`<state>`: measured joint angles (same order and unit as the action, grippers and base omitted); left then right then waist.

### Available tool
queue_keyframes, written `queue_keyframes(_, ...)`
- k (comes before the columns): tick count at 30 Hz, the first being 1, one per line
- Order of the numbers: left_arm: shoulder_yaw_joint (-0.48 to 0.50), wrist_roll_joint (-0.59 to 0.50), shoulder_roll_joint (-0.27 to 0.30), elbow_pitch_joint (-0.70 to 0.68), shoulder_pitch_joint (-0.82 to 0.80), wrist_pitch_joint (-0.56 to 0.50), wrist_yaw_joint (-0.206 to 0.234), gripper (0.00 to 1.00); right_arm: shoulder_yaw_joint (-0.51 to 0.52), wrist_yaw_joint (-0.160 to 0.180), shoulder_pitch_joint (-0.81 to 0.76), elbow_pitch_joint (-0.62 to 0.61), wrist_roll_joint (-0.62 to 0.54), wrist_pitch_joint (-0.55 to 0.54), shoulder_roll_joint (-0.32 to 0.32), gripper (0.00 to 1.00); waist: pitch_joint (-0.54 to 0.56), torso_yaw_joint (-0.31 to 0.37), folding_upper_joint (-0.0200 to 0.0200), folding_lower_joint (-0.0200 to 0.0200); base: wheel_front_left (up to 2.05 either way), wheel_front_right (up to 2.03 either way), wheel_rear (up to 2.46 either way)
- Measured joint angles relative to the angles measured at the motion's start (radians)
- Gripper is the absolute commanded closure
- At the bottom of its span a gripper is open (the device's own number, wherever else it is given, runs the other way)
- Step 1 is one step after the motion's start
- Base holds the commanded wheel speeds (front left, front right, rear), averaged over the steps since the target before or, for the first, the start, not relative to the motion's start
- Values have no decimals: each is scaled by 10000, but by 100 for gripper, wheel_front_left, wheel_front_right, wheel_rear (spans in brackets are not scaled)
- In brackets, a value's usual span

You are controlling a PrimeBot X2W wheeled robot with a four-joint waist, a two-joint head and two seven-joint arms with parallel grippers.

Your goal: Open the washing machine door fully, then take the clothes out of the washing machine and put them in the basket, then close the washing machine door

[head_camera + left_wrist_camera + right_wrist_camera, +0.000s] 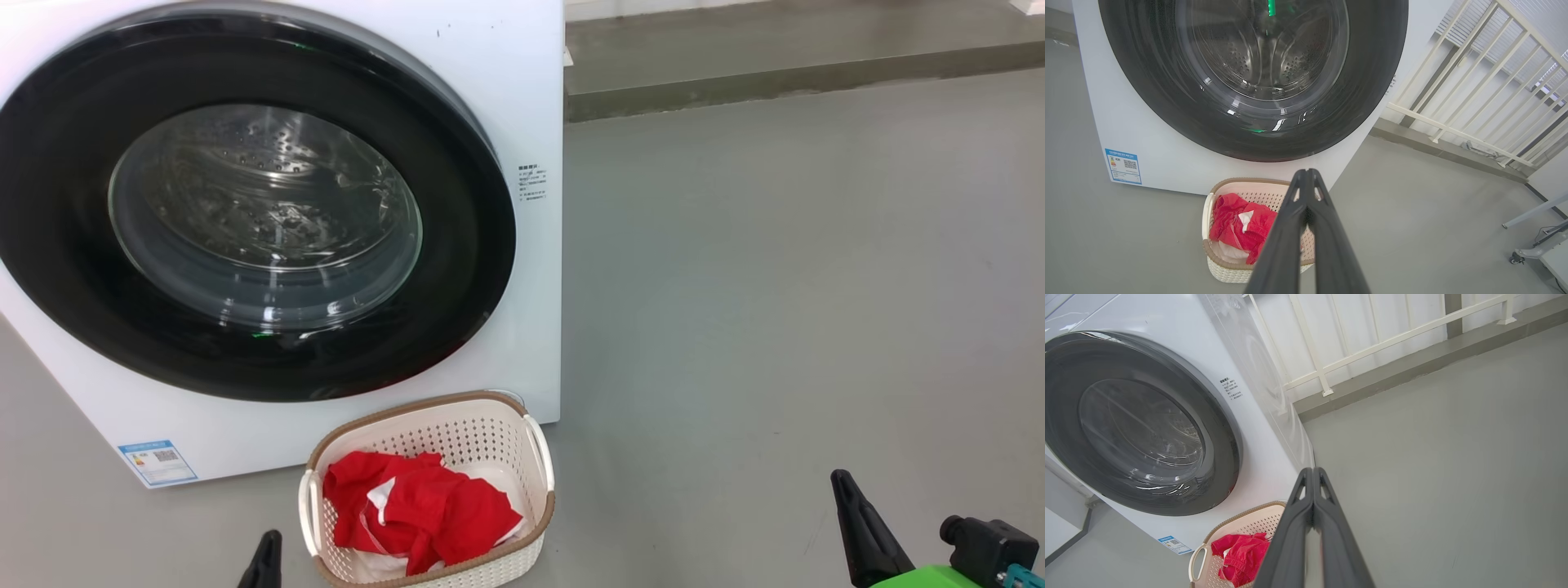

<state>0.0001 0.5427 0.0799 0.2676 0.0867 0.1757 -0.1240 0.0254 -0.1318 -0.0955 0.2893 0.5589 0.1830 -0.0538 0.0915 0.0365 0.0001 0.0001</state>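
Since the door (261, 220) sits flush against the front of the washing machine (522, 82) and the drum behind its glass looks bare, we judge the task as good as done. The clothes (424, 506), red with white bits, lie heaped inside the basket (469, 429). The basket stands on the floor (775, 286) just in front of the machine's lower right corner, close enough for a short carry from the drum. Both pincers are clenched on nothing. The left pincer (1306, 174) hangs just left of the basket, its 2 fingers pressed together. The right pincer (1312, 471) points over the floor right of the basket, likewise pressed tight. We read that as arms parked away from door and basket, with nothing left to grab.
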Motion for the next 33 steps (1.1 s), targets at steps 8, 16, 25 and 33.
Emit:
queue_keyframes(8,46,863,-8,-4,-100,-249,0,100,96,0,123,-2,759,-251,6,100,-75,-29,0,0,0,0,0)
queue_keyframes(16,109,1699,-29,-4,-180,-449,0,100,238,0,212,-13,1522,-454,13,100,-150,-58,0,0,0,0,0)
queue_keyframes(25,194,2499,-59,-4,-326,-688,0,100,280,0,270,-12,2470,-709,25,100,-224,-87,0,0,0,0,0)
queue_keyframes(33,272,3358,-86,-6,-493,-897,0,100,324,0,455,-40,3242,-957,29,100,-300,-115,0,0,0,0,0)
